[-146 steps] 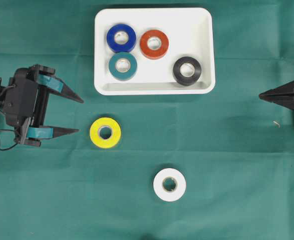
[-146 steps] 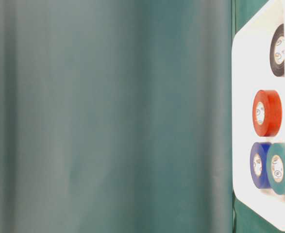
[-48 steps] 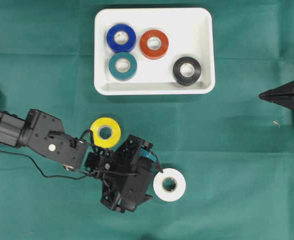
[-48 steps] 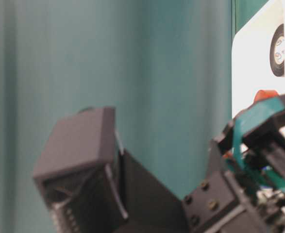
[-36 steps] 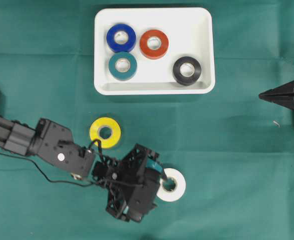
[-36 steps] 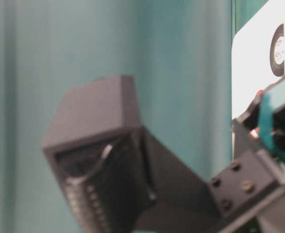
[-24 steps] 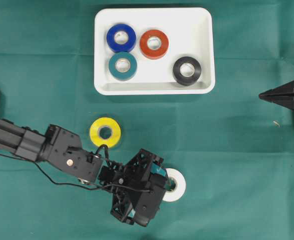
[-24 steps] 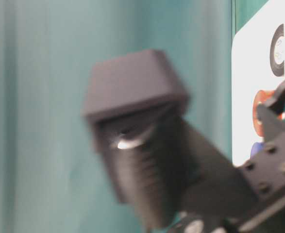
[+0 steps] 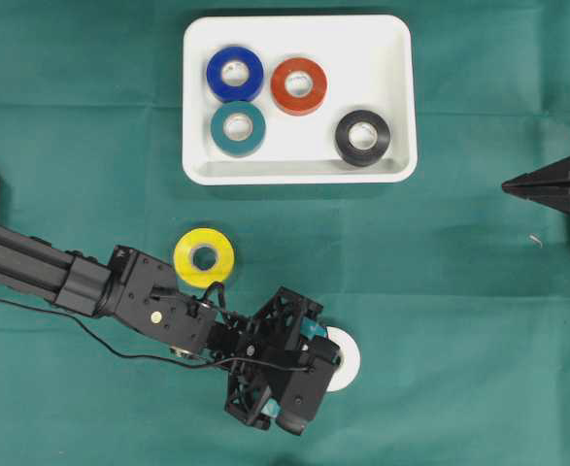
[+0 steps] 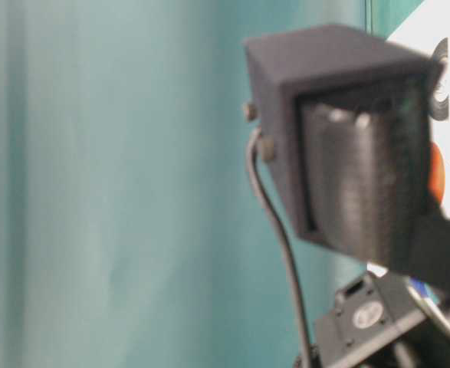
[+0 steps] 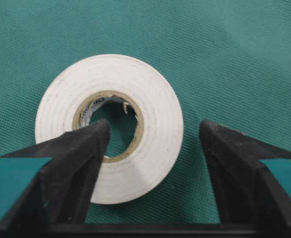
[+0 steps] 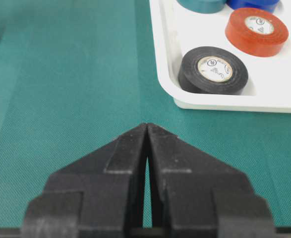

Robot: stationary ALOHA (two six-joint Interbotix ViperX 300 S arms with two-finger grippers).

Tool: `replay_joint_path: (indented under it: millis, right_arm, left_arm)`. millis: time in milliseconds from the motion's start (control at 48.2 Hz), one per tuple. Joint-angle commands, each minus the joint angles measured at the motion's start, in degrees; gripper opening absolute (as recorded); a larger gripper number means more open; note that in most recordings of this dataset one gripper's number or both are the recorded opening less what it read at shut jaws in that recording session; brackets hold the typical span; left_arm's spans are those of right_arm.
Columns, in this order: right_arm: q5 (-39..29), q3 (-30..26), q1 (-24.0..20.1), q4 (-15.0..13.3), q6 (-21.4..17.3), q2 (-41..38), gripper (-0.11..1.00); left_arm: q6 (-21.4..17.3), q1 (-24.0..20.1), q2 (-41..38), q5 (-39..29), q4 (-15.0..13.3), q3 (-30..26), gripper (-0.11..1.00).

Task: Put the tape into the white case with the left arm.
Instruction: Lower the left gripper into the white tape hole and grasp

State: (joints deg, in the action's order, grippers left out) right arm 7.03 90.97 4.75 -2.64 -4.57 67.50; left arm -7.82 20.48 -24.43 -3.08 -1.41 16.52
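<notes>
Wrist cam only: left pincer spread, one finger in white tape core; right pincer pressed together.

Black left arm; thin black cable; teal-stripped left pincer.

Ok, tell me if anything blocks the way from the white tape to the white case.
The yellow tape lies on the cloth left of a straight line from the white tape to the white case, so nothing visible blocks it. The left claw straddles one wall of the roll. Four rolls already sit inside, with bare floor between them.
</notes>
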Motion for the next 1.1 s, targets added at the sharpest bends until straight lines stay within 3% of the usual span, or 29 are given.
replay_joint_path:
  millis: [0, 208, 602, 1079]
  right_arm:
    - [0.6, -0.6, 0.1, -0.2, -0.1, -0.4, -0.09]
    - [0.6, -0.6, 0.1, -0.2, -0.1, -0.4, -0.09]
    - [0.6, -0.6, 0.1, -0.2, -0.1, -0.4, -0.09]
    - [0.6, -0.6, 0.1, -0.2, -0.1, -0.4, -0.09]
  left_arm:
    - [0.1, -0.2, 0.4, -0.9, -0.1, -1.6, 0.67]
    - [0.0, -0.2, 0.2, -4.5, 0.0, -2.7, 0.27]
    - [-0.2, 0.0, 1.7, -7.8, 0.1, -3.7, 0.28]
    - [-0.8, 0.0, 13.4, -12.6, 0.3, -0.9, 0.28]
